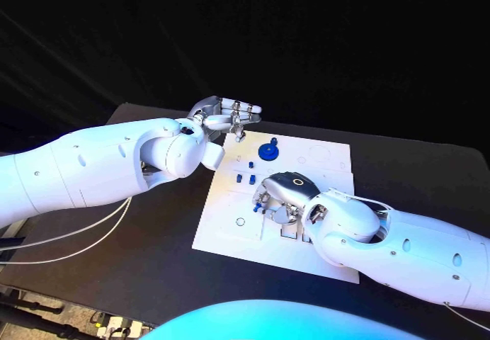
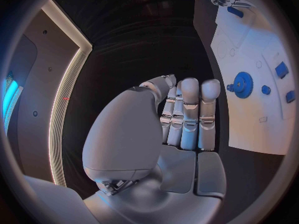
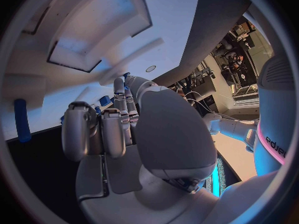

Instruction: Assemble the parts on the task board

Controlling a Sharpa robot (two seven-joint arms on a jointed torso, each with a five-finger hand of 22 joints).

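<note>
- The task board (image 1: 306, 159), a white plate, lies in the middle of the black table (image 1: 133, 262), with its far left corner just beside the left hand. If a hand pushes sideways on it, the board may slide, and every seat on it would then sit somewhere other than where the hands expect.
- The right hand (image 1: 283, 193) is low over the middle of the board, fingers curled downward among small blue pieces. It pinches one at its fingertips. A loose or skewed hold could let the part tilt and jam, or drop.
- The left hand (image 1: 224, 113) is raised at the board's far left corner, fingers straight and pressed together, holding nothing; the left wrist view (image 2: 187, 114) shows the same flat hand. Brought in now, it could brush the gear or crowd the right hand.
- The blue gear (image 1: 268, 151) sits on the far part of the board, apart from both hands. A knock from either arm could lift it off its place.
- The small blue pegs (image 1: 245, 172), between the gear and the right hand, are likely the easiest to scatter if the fingers sweep sideways.
</note>
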